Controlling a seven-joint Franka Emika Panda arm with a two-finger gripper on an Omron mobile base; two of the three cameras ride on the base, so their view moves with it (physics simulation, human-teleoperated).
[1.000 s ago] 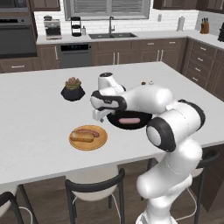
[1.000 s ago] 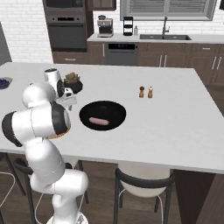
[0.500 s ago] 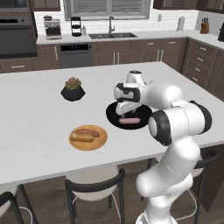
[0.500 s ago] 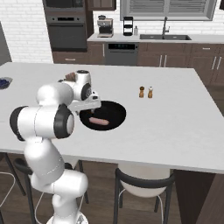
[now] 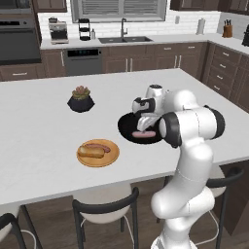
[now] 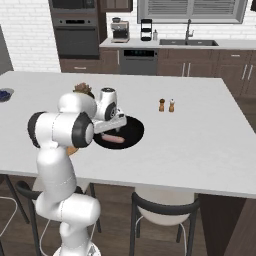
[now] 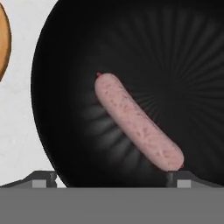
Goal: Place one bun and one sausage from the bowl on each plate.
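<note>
The black bowl [image 5: 127, 127] [image 6: 132, 131] [image 7: 175, 65] sits mid-counter with one pink sausage [image 5: 144, 134] [image 6: 113, 140] [image 7: 138, 123] lying in it. My gripper [image 5: 146, 121] [image 6: 111, 127] [image 7: 113, 179] hovers just above the bowl, open, its fingertips [image 7: 41, 178] wide apart, the right one by the sausage's near end, and touching nothing. The orange-tan plate [image 5: 111, 156] [image 7: 3, 43] lies to the bowl's front left and carries a bun [image 5: 90, 152] and a sausage [image 5: 98, 146].
A black faceted plant pot [image 5: 80, 99] [image 6: 83, 90] stands behind the orange plate. Salt and pepper shakers [image 6: 166, 105] are to the right of the bowl. A small bowl of blue berries [image 6: 4, 93] rests at the counter's far left. Stools line the near edge.
The arm has swung right from near the plant pot to over the black bowl and come down closer to the sausage. The jaws stayed open.
</note>
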